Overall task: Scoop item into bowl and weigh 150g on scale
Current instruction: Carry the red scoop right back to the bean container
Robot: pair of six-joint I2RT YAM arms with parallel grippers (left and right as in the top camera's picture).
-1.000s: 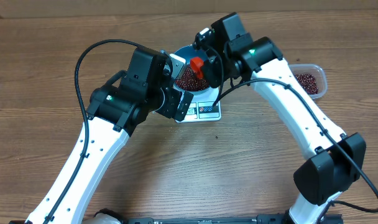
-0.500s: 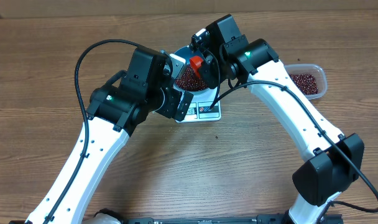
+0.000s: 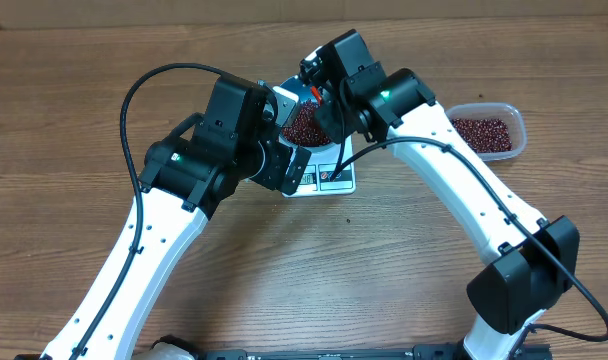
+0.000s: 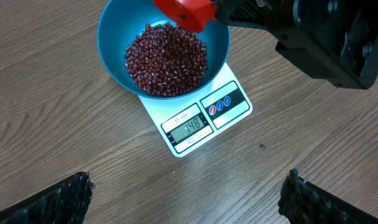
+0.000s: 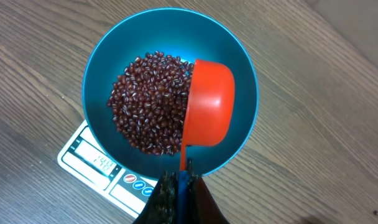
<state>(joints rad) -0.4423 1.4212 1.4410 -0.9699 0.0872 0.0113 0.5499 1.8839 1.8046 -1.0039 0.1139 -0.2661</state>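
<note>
Hovering above the wooden table (image 3: 74, 90), my left gripper (image 4: 188, 180) is released: its two fingers (image 4: 61, 199) stand wide apart at the lower corners of the left wrist view, with nothing between them. This gripper is near the scale (image 4: 235, 112) and touches neither it nor the bowl (image 4: 111, 46).

At the centre, the white scale lies flat on the table. The blue bowl stands upright on its platform and covers the far part, leaving the display (image 4: 188, 126) and the label panels exposed along the near edge. The display appears to read 148. The beans (image 5: 145, 106) form a loose dark red heap in the bottom of the bowl, piled toward the side away from my right arm.

To the right of the heap, a red scoop (image 5: 209, 109) is inside the bowl's rim. It is tipped on its side with its mouth facing the beans. I cannot tell whether its edge touches the heap. My right gripper (image 5: 179, 186) is clenched on the scoop's thin handle, fingers pressed together around it.

At the far right, well apart from the scale, a clear plastic tub (image 3: 519, 125) sits on the table and contains more of the same beans.
</note>
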